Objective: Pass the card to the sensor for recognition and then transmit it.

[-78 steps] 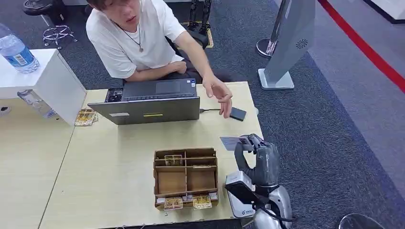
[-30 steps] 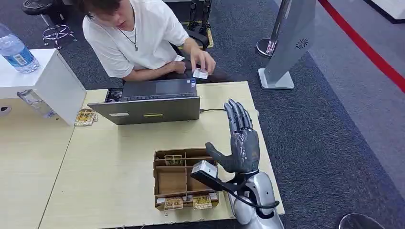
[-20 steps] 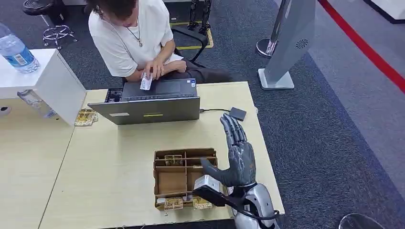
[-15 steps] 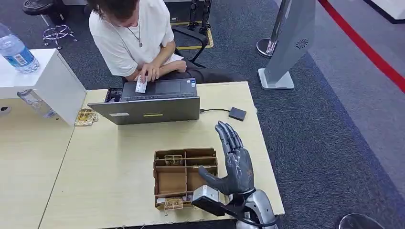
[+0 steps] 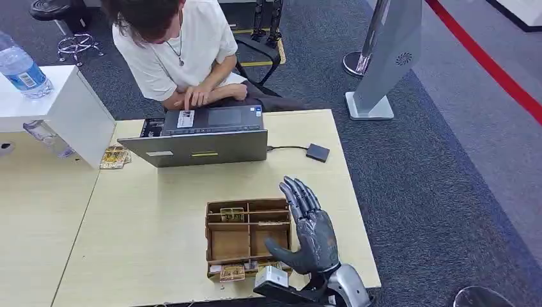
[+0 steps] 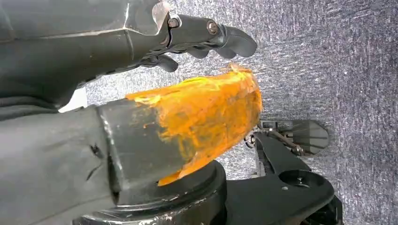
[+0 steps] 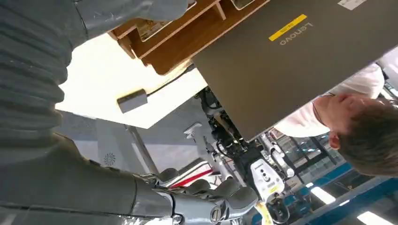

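A white card [image 5: 186,119] lies on the keyboard of the grey laptop [image 5: 201,146], with a person's [image 5: 176,48] fingertip on it. The sensor [image 5: 317,152], a small black box on a cable from the laptop, sits on the table's far right part. My right hand [image 5: 310,230] hovers near the table's right front, beside the wooden box [image 5: 230,245], fingers spread, holding nothing. In the right wrist view its fingers [image 7: 206,206] are stretched out, with the sensor [image 7: 132,100] beyond them. My left hand [image 6: 197,35] hangs over carpet, empty, its thumb wrapped in orange tape.
The wooden box has several compartments with small card packs along its front and back. A white cabinet [image 5: 77,115] with a water bottle [image 5: 22,67] stands at the far left, loose card packs [image 5: 115,157] beside it. A grey stand [image 5: 390,57] is on the carpet right of the table [image 5: 147,211].
The person took the card from my right hand and laid it on the laptop keyboard. My right hand, now empty with fingers spread, has drawn back towards me and lower.
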`<act>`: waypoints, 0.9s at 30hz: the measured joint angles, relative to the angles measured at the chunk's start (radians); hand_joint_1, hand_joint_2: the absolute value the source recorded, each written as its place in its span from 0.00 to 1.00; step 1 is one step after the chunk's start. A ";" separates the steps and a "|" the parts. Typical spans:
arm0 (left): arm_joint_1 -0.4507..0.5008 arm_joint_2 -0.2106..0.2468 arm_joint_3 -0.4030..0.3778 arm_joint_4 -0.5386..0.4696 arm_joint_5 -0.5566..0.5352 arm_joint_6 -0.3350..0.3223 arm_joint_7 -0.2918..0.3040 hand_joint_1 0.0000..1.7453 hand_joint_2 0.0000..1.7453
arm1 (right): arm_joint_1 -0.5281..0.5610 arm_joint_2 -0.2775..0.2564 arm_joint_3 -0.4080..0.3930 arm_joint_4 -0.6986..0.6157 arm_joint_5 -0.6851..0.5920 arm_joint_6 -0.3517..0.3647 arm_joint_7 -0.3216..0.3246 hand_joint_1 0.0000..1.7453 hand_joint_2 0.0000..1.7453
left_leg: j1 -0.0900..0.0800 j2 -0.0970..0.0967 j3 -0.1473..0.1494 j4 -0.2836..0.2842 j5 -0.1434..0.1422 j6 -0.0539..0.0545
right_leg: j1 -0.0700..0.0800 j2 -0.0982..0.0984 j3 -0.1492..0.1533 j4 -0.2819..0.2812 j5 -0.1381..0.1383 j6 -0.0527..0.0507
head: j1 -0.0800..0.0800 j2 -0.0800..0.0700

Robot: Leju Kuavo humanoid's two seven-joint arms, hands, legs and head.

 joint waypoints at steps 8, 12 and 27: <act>0.000 0.000 0.001 0.000 -0.013 -0.002 0.000 0.00 0.00 | -0.001 -0.008 0.013 0.026 0.098 -0.008 0.038 0.00 1.00 | 0.000 0.000 0.000 0.000 0.000 0.000 | 0.000 0.000 0.000 0.000 0.000 0.000 | 0.000 0.000; 0.000 0.000 0.001 0.000 -0.016 -0.003 0.002 0.00 0.00 | -0.002 -0.008 0.018 0.042 0.147 -0.008 0.056 0.00 1.00 | 0.000 0.000 0.000 0.000 0.000 0.000 | 0.000 0.000 0.000 0.000 0.000 0.000 | 0.000 0.000; 0.000 -0.005 0.008 0.000 -0.026 -0.005 0.002 0.00 0.00 | -0.019 -0.008 0.023 0.099 0.239 -0.009 0.100 0.00 1.00 | 0.000 0.000 0.000 0.000 0.000 0.000 | 0.000 0.000 0.000 0.000 0.000 0.000 | 0.000 0.000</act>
